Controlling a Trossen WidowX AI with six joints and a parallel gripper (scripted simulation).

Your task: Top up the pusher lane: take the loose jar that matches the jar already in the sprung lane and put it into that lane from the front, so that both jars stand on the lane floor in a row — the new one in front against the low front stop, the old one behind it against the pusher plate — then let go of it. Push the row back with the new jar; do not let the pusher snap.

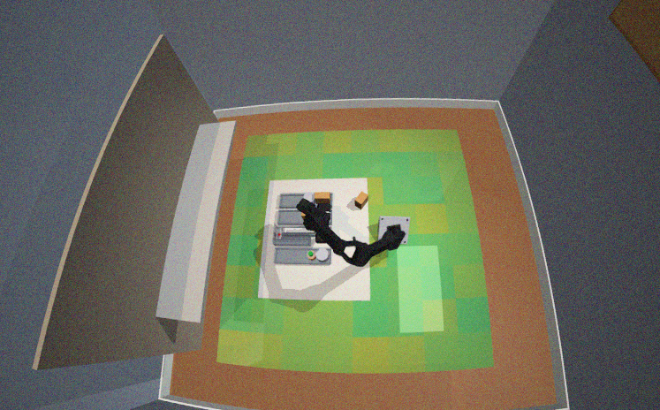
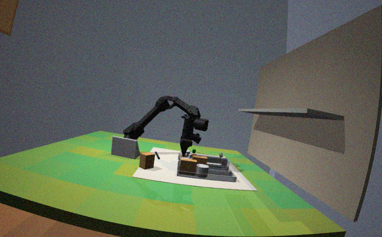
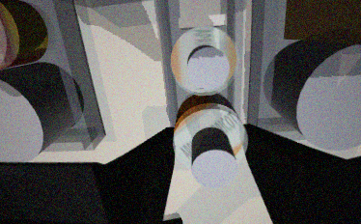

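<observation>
My gripper (image 3: 208, 133) (image 2: 184, 155) points down and is shut on a jar with a white top, an orange edge and a pale lid (image 3: 214, 169). The held jar stands upright at the front mouth of the sprung lane (image 1: 292, 241), between the ends of its side walls. A matching jar (image 3: 203, 39) stands directly behind it in the lane, against the pale pusher plate (image 3: 202, 14). The two jars look very close or touching. The gap under the held jar and the front stop are hidden. The arm hides both jars in the top view.
The left neighbouring lane holds a wide grey-lidded jar (image 3: 11, 118) (image 1: 322, 254) and a green-lidded jar (image 1: 310, 254). Another wide jar (image 3: 341, 97) stands close right. Brown boxes (image 1: 322, 196) (image 2: 200, 159) stand in lanes; a loose one (image 1: 361, 200) (image 2: 147, 160) stands near the mat's edge.
</observation>
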